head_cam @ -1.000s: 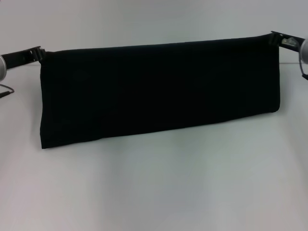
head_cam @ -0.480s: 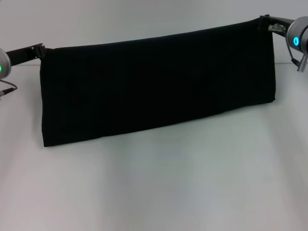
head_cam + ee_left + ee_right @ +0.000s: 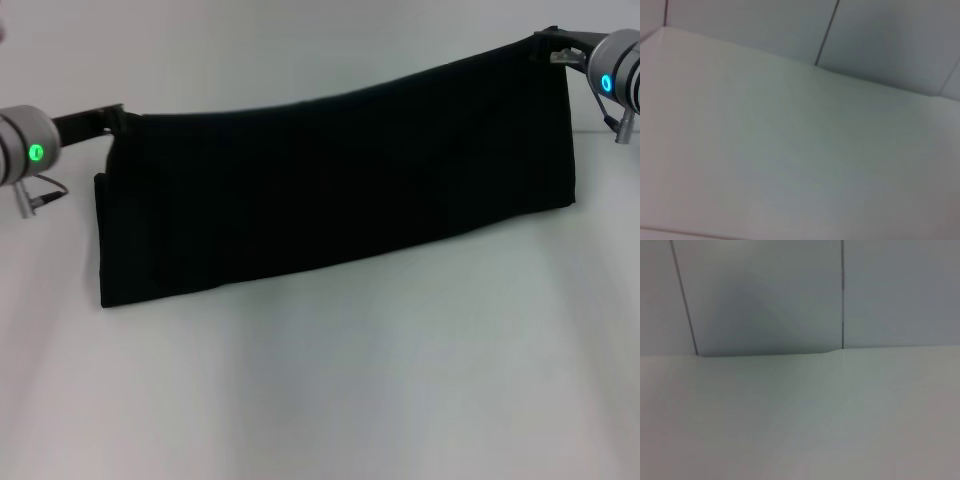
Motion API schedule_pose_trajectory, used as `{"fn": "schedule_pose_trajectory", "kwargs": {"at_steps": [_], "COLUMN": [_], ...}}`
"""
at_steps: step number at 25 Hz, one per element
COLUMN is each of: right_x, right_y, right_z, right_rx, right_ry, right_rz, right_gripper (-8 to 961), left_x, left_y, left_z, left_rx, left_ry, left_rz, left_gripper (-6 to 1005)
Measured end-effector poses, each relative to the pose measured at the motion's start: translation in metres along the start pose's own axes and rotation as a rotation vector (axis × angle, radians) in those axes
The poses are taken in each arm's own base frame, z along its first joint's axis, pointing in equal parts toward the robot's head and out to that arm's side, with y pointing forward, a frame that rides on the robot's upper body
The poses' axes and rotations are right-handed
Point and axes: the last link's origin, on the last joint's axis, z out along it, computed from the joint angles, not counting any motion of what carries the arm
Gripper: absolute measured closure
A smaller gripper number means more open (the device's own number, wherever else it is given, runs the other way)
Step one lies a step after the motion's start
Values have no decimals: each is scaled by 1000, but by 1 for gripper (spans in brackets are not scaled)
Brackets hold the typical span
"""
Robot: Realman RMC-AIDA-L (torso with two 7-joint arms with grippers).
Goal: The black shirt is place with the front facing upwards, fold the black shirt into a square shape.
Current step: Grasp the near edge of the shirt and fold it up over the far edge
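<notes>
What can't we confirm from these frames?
- Black shirt: print, neck label and fold layers not readable in the head view; it reads as flat black cloth hanging.
- Left end effector and right end effector: fingertips are hidden at the shirt's top corners.
- Both wrist views show only the white table, no shirt.

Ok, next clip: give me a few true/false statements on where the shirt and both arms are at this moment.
1. The black shirt hangs between the two arms as a long folded band. True.
2. The right claw holds its corner lower than the left claw holds its own. False: the right corner is higher.
3. The "FREE!" lettering faces the head camera. False: only plain black cloth shows.
4. The shirt's top edge sags between the claws. True.
5. The wrist views show the shirt. False: only the white table and wall.
</notes>
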Motion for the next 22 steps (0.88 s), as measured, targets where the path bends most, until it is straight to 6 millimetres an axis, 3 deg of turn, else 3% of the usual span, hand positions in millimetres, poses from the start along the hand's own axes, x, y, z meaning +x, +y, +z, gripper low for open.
{"fn": "schedule_pose_trajectory", "kwargs": {"at_steps": [7,9,13,18,22], "right_x": [-22,-32,-45,-39,-14], "right_y": [-2,-8,-22,-43,-58], "right_z": [2,0,-11,-49,-87], "right_rx": [-4,-21,-103,-251,-385], "right_ry": [-28,-36,-23,-10,-20], "right_rz": [-99,-96,-24,152,286], "right_gripper": [790,763,600,387,231], "left_x": [0,-2,-3,-5,-14], "left_y": [2,2,-5,-25,-32], "left_z": [21,21,9,-19,-34], "left_rx": [13,13,17,32,-14], "left_ry": [-137,-144,-96,-39,-60], "left_rz": [-11,-27,-84,-190,-266], "left_gripper": [881,847,778,658,521]}}
